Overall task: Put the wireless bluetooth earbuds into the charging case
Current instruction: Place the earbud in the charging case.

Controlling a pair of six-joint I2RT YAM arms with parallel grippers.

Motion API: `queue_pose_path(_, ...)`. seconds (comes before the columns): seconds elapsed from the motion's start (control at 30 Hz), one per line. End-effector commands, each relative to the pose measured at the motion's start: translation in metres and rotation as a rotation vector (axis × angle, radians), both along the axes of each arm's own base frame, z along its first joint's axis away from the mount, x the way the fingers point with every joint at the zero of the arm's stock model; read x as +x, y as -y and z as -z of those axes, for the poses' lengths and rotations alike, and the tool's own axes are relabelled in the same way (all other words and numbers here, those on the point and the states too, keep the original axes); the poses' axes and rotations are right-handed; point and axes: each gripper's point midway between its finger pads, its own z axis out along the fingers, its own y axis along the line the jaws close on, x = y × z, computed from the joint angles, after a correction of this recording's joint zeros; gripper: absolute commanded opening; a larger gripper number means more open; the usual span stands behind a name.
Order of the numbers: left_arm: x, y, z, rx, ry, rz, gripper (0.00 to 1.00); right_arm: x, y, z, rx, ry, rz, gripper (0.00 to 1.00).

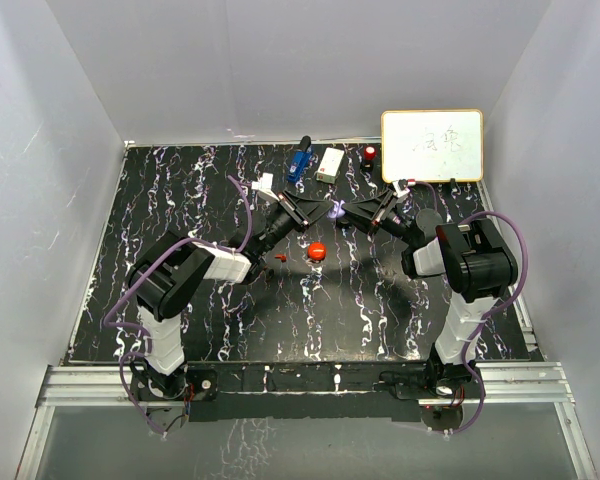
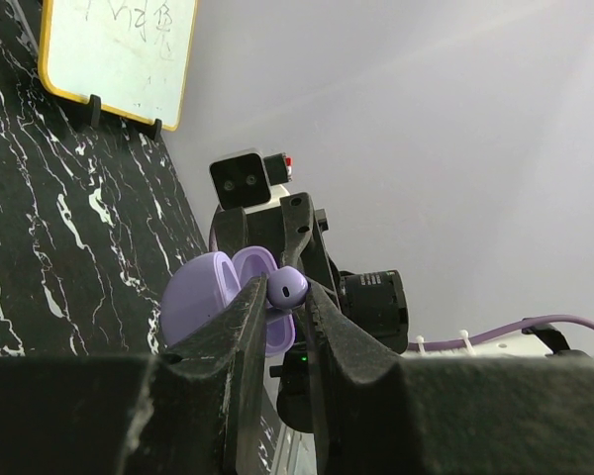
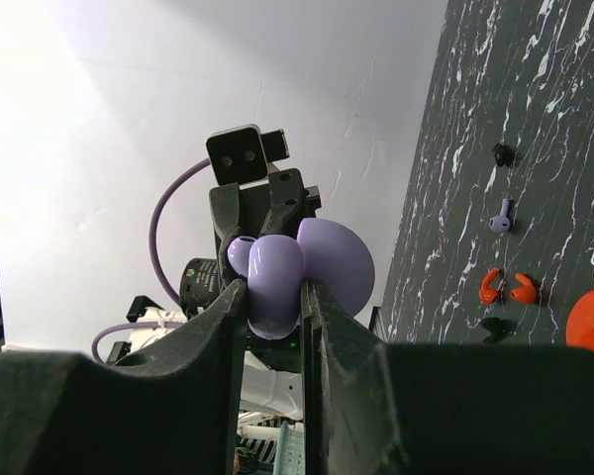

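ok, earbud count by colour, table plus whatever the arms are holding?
Small purple plastic earbuds: 2, one on the table, one pinched in the left gripper
Small red-orange earbuds: 2, side by side
Small black earbuds: 2, the second hard to make out
Total: 6

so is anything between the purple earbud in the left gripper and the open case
Nothing visible does. The left gripper holds the earbud right in front of the open case, which the right gripper holds up off the table, facing it. No object sits in the gap between them.
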Motion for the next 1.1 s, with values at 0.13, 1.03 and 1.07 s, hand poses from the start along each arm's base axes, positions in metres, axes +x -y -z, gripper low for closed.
queue_pose_path(0.13, -0.0015, -0.0080, -0.0177, -0.063, 0.057, -0.019, 0.00, -0.0287, 0.0014, -0.0705, 0.035, 0.426, -0.002, 0.00)
queue_pose_path(1.03, 0.0007, -0.0080, -0.0198, -0.084, 0.068, -0.010, 0.00, -0.0311, 0.0003, -0.0766, 0.029, 0.456, -0.011, 0.00)
queue_pose_path(1.07, 0.0008, -0.0080, -0.0206, -0.085, 0.070, -0.010, 0.00, -0.0309, 0.0005, -0.0761, 0.030, 0.454, -0.010, 0.00)
